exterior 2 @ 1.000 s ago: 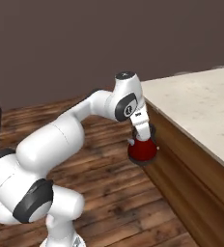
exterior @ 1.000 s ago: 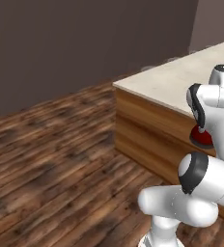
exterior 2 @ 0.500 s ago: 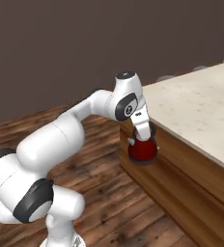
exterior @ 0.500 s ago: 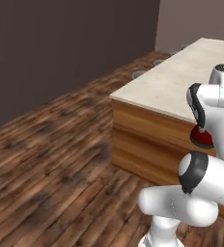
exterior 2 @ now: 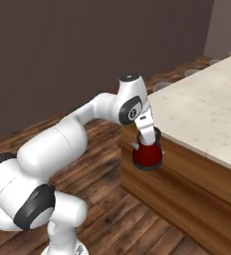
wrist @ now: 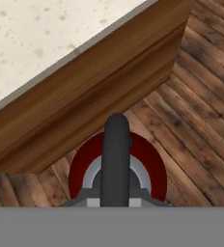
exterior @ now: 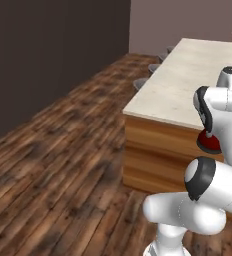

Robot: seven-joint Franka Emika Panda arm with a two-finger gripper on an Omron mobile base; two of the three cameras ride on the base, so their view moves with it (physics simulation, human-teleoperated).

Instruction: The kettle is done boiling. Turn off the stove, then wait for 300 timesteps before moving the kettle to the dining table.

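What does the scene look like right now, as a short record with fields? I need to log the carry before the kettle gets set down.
kettle: red kettle, hanging in the air short of the table's edge
gripper: gripper shut on the kettle's dark handle
dining table: dining table, beige speckled top, to the right of the kettle
under kettle: wood floor
placement: not yet on the table

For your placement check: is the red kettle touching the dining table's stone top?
Apart. In the right base view the kettle hangs from the gripper short of the dining table's edge; the hand view shows floor beneath it.
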